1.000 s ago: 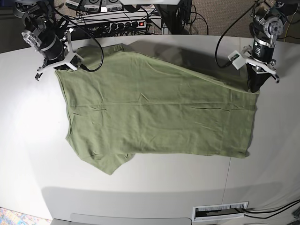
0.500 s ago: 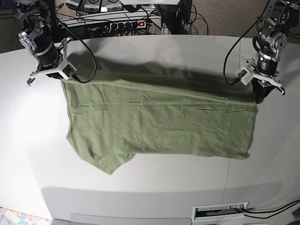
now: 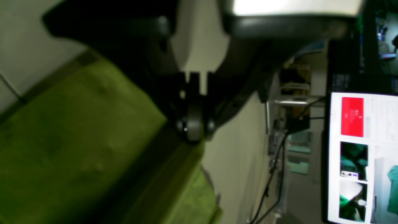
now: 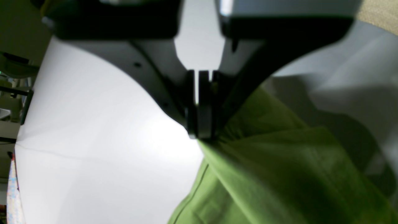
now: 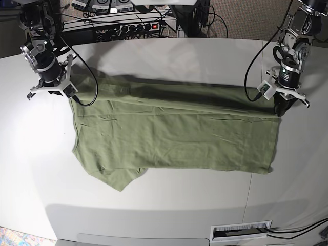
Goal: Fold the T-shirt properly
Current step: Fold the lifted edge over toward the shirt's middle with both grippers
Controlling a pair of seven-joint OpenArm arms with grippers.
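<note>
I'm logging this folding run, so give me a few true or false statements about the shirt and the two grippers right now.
1. Both grippers are shut on the T-shirt. True: the left gripper and the right gripper each pinch cloth.
2. The T-shirt is red. False: it is green.
3. The held far edge is doubled over toward the near side. True: a folded band runs between the grippers.
4. The left gripper holds a sleeve at the table's near edge. False: it grips the far corner at the base view's right.
5. A short sleeve lies flat at the near left. True.
</note>
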